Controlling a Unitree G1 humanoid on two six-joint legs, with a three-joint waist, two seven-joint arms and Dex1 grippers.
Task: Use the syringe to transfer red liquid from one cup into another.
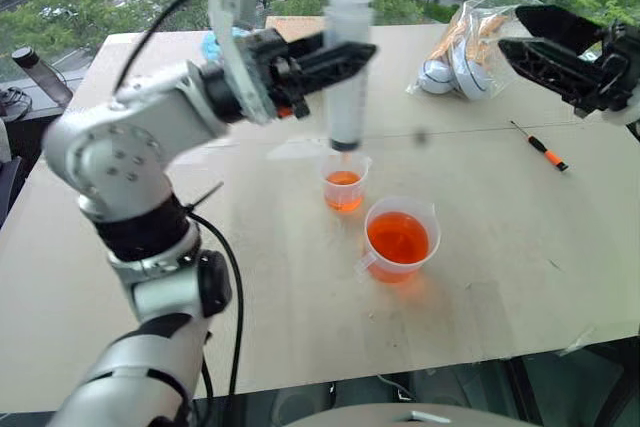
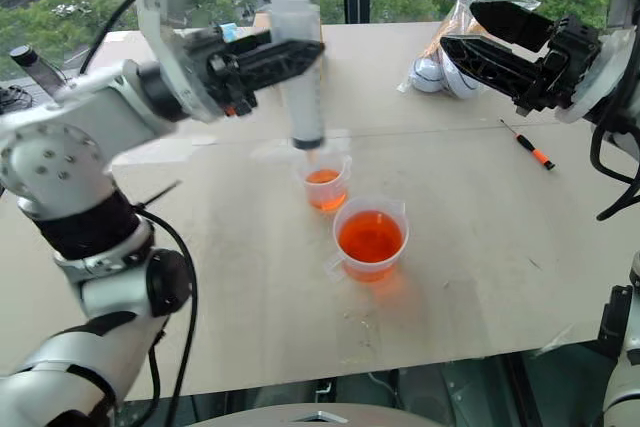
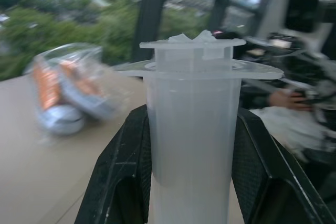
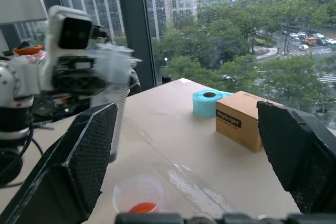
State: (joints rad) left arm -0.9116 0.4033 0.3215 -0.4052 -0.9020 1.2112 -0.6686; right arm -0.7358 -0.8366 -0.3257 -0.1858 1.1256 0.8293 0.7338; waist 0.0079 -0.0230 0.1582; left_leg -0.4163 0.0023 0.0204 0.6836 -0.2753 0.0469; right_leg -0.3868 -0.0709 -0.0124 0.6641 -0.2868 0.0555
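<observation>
My left gripper (image 1: 352, 55) is shut on the syringe (image 1: 346, 72), a thick whitish barrel held upright with its plunger pushed in. In the left wrist view the black fingers (image 3: 123, 171) clamp the barrel (image 3: 191, 129) from both sides. The nozzle (image 1: 345, 145) hangs just above the smaller cup (image 1: 346, 163), which holds a little red liquid (image 1: 343, 189). The wider beaker (image 1: 432, 217) stands in front of it to the right, about half full of red liquid (image 1: 398, 237). My right gripper (image 1: 545, 47) hovers open at the right, level with the syringe and apart from it.
A clear plastic bag (image 1: 470, 47) with round items lies at the table's far right. An orange-handled screwdriver (image 1: 541, 147) lies in front of it. A blue tape roll (image 4: 208, 102) and a cardboard box (image 4: 241, 119) sit at the far edge by the window.
</observation>
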